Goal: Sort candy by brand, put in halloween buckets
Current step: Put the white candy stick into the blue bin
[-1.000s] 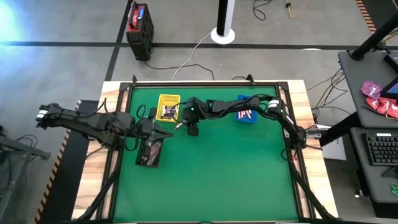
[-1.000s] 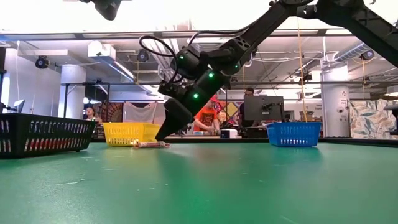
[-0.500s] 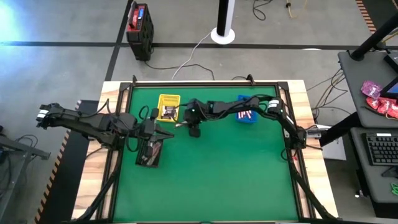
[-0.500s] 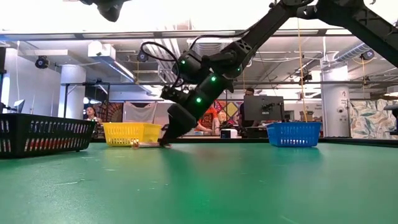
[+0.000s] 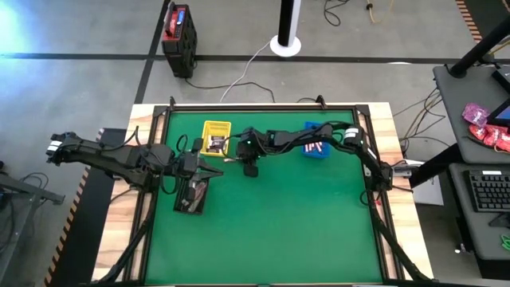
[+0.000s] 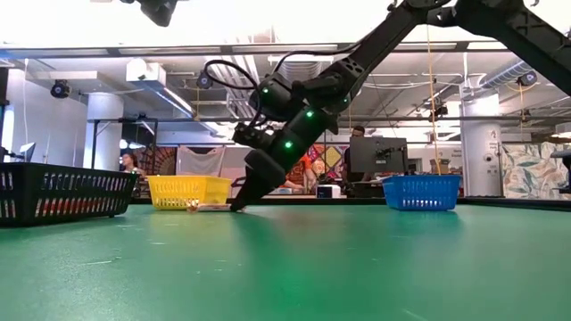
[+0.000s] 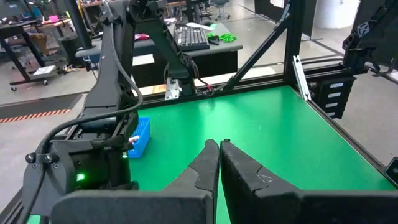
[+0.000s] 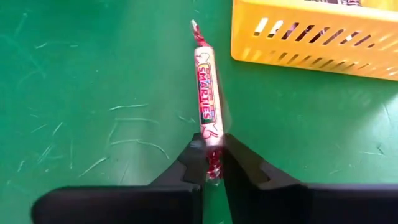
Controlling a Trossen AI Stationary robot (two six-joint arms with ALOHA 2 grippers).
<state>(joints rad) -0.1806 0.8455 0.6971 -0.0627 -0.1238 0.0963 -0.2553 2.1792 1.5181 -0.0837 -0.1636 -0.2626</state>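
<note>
A candy roll in a clear wrapper with twisted red ends (image 8: 208, 93) lies flat on the green table just beside the yellow bucket (image 8: 311, 31). My right gripper (image 8: 213, 168) is down at the table next to that bucket (image 5: 216, 137), shut on the roll's near end. The roll also shows in the low view (image 6: 212, 207), in front of the yellow bucket (image 6: 187, 189). My left gripper (image 7: 219, 144) hangs shut and empty above the black bucket (image 5: 192, 194). The blue bucket (image 5: 316, 149) stands at the far right and holds candy. My right gripper pinches the roll's twisted red wrapper end (image 8: 213, 158) between its two fingers. The fingers (image 6: 237, 205) slant down from the table's right and lie in line with the roll. The roll stretches away from them toward the left and rests on the table.
The yellow bucket's slotted wall stands close beside the roll. The black bucket (image 6: 62, 192) at the left holds candy. Open green table spreads toward the near edge. Beyond the table are desks, monitors and a person in an orange shirt.
My right gripper has sunk a little onto the table at the roll's end and has shut on it. The roll stays where it lay.
</note>
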